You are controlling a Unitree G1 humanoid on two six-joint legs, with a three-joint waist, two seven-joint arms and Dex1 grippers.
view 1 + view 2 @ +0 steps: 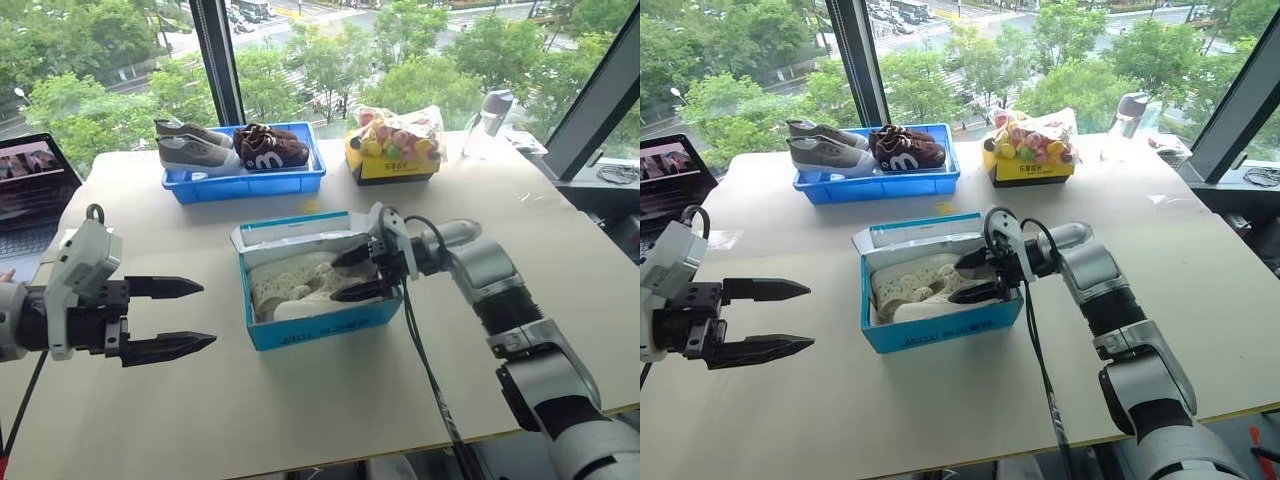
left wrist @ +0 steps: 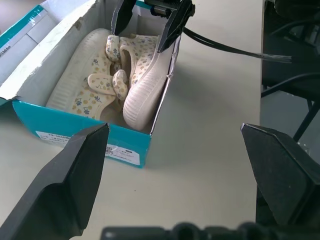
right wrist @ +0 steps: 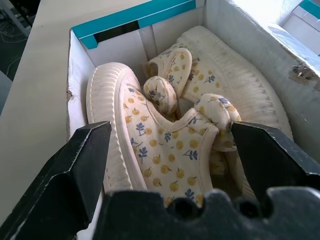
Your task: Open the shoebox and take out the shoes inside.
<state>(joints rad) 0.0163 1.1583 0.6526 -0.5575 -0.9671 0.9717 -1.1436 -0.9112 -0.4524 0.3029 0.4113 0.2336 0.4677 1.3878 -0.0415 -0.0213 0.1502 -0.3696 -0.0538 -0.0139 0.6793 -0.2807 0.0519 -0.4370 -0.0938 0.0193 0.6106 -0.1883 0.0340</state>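
Shoebox (image 1: 318, 322) sits open at the middle of the counter (image 1: 300, 400), its lid folded back, with the pair of cream shoes (image 3: 165, 135) lying inside it. Nearest, at eight o'clock from the box, the left gripper (image 1: 190, 317) hovers with its jaws spread wide and empty, while at three o'clock the right gripper (image 1: 350, 272) reaches over the box's right end, jaws open either side of the nearer shoe without gripping it. Farther back, at twelve o'clock, a blue tray (image 1: 245, 185) holds grey sneakers (image 1: 195, 148) and brown shoes (image 1: 272, 148), beside a yellow box (image 1: 393, 163).

A blue tray (image 1: 243, 186) holding grey sneakers (image 1: 195, 150) and brown shoes (image 1: 271, 148) sits beside a yellow box (image 1: 392, 165).
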